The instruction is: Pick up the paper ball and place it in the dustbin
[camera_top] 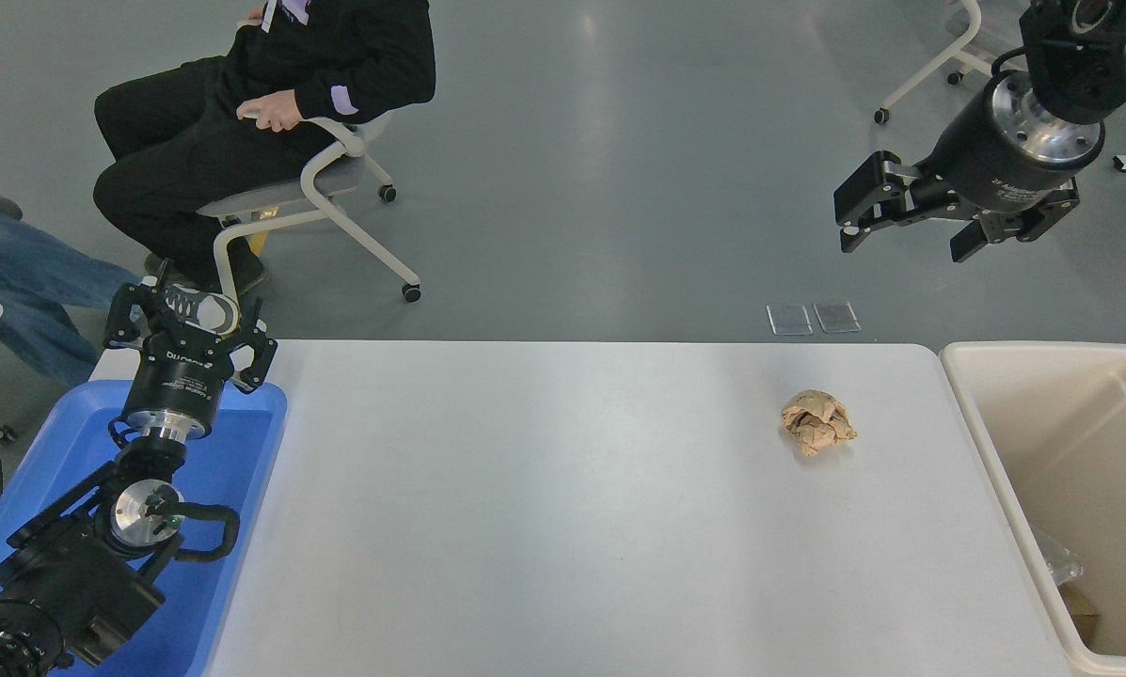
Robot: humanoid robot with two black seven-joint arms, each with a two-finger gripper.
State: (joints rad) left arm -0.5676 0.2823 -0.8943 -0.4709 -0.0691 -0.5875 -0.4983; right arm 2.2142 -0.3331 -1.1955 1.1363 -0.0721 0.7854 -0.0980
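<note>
Paper ball (817,423) sits alone on the white surface (563,527), near its right end, bare room all around it. Dustbin (1014,480) butts the right edge, cut off by the frame. Right gripper (904,235) hangs high over the floor beyond the far edge, jaws apart, empty. Left gripper (189,320) parked over the blue tray (243,461), jaws apart.

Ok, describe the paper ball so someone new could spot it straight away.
Look at the white table, toward its right end near the cream dustbin. The paper ball lies there alone: a crumpled tan-brown wad, the only loose thing on the tabletop.
</note>
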